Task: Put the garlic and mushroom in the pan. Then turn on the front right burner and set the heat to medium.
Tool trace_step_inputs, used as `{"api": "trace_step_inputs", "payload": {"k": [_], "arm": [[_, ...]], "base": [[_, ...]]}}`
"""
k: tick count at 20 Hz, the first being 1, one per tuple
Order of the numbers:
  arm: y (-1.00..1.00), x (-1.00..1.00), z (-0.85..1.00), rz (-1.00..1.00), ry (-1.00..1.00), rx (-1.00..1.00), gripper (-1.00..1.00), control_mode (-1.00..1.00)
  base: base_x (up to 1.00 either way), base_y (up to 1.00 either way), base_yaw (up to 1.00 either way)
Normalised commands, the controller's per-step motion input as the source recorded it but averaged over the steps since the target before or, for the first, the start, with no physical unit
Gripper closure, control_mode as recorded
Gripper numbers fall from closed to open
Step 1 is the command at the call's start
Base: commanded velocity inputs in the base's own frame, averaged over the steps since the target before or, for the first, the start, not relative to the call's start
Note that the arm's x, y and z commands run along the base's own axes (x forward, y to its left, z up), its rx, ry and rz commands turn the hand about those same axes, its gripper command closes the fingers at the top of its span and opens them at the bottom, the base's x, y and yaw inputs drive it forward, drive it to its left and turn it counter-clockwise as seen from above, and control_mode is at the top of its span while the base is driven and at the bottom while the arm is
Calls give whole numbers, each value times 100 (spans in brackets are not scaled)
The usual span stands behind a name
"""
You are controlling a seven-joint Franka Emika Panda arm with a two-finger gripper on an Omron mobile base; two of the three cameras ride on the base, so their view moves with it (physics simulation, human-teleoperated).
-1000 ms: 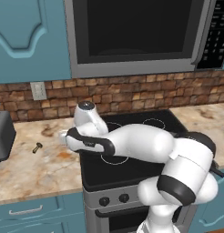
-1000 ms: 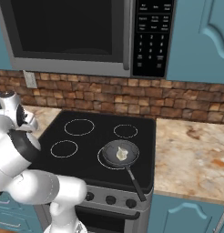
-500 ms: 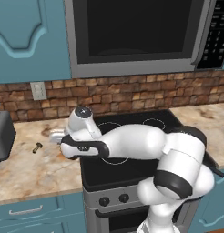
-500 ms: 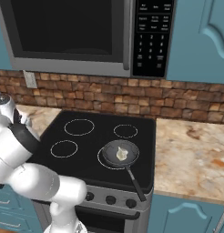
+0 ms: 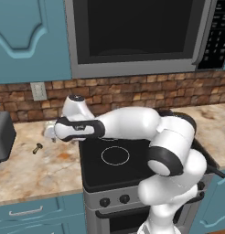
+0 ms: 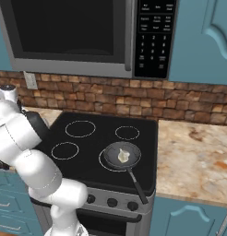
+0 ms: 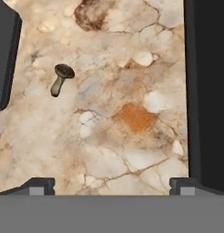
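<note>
The pale lumpy garlic point(image 6: 123, 155) lies in the dark grey round pan point(image 6: 110, 152). Mushroom step in hand: the claw point(image 7: 112, 184), fingers apart, hovers over the marbled surface point(image 7: 132, 136); the small brown mushroom point(image 7: 60, 78) lies toward 10 o'clock, so next shift there and descend.

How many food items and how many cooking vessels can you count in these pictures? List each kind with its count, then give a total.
Garlic, lying in the pan: 1
Mushroom, on the counter left of the stove: 1
Pan, on the stove: 1
Total: 3
</note>
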Motion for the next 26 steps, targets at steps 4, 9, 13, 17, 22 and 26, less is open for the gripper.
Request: {"api": "trace_step_inputs", "payload": {"k": [4,9,13,17,22,26], "arm": [[4,2,-55,0,3,-14,-100,-100],[19,0,-31,0,-8,-5,-100,-100],[36,11,-9,0,-13,0,-100,-100],[35,31,-3,0,-6,0,-100,-100],[25,18,0,0,0,0,-100,-100],[21,27,0,0,0,0,-100,-100]], "base": [[0,0,0],[0,0,0],[0,0,0],[0,0,0],[0,0,0],[0,0,0]]}}
